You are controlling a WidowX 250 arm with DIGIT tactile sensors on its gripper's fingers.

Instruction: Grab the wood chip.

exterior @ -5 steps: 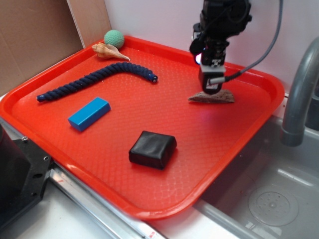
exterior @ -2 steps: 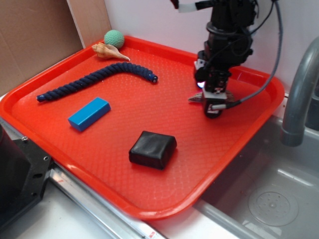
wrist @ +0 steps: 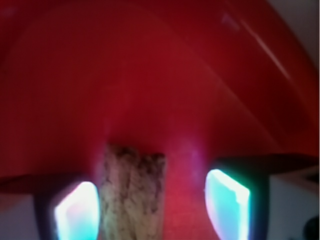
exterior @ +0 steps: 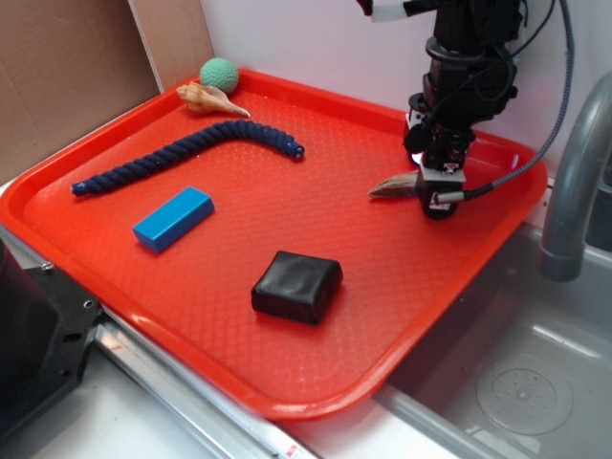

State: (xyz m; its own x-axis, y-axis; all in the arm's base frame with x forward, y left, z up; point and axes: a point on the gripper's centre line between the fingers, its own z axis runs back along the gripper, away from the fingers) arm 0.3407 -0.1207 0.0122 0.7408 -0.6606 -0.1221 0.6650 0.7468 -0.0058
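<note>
Setting: a mock kitchen sink station set up as a robot test bench, not a working kitchen. Landmark: red tray (exterior: 191,316). Just right of the tray, a grey faucet (exterior: 574,182) arches over a grey plastic sink basin (exterior: 516,382) with a moulded drain. Behind the tray, a plain white wall; at its back-left corner, a brown cardboard panel (exterior: 67,76). On the tray, assorted test items.

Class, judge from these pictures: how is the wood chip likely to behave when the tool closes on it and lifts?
The wood chip looks rigid and thin, so probably light and unbending. Its rough grain should resist slipping. It sits nearer one finger of the tool, so it may shift or twist.
</note>
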